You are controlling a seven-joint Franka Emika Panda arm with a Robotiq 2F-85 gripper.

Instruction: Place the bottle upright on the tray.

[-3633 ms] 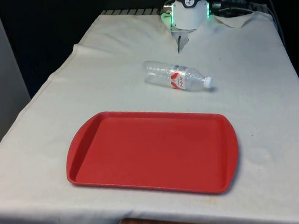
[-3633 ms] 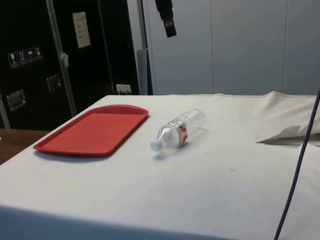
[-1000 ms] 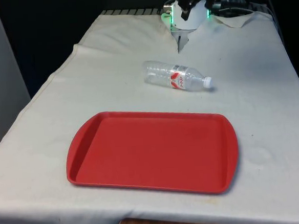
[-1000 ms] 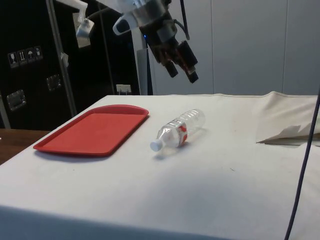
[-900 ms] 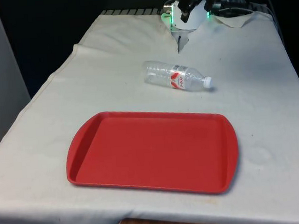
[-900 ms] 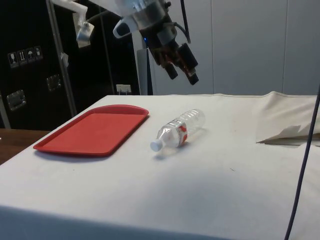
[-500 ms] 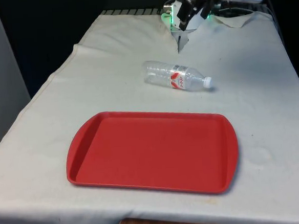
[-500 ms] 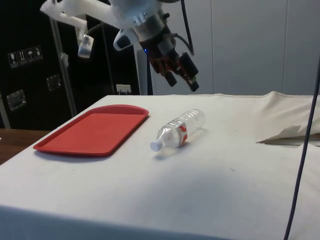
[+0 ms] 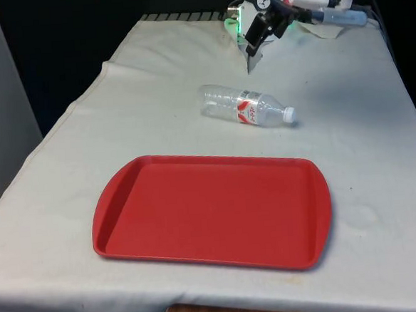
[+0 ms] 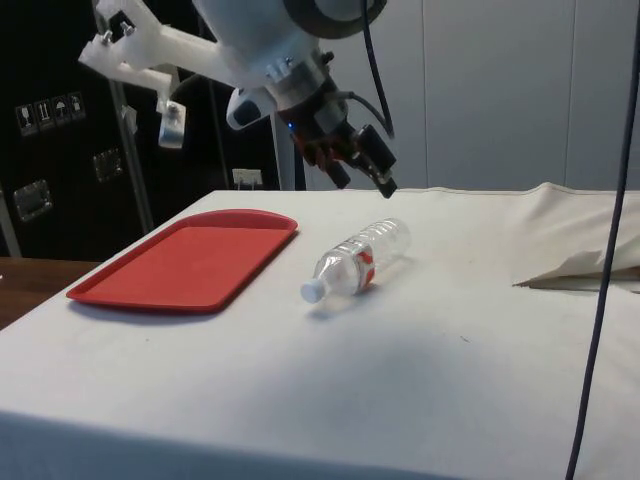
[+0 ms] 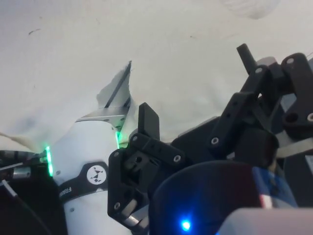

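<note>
- I saw the bottle (image 9: 246, 106) lying on its side on the counter (image 9: 153, 81), w/ white cap toward the front view's right and a red label around the middle.
- In side view the bottle (image 10: 358, 259) lay just beside the red tray (image 10: 185, 262), not touching it; cap pointed toward that camera.
- The tray (image 9: 212, 210) was on the counter nearer the front camera, apart from the bottle, nothing on it.
- My gripper (image 10: 372, 170) hung in the air above and behind the bottle, tilted, no contact w/ it.
- In front view the gripper (image 9: 255, 33) was at the far end of the counter.
- Fingers (image 11: 148, 121) were spread apart, w/ nothing between them.
</note>
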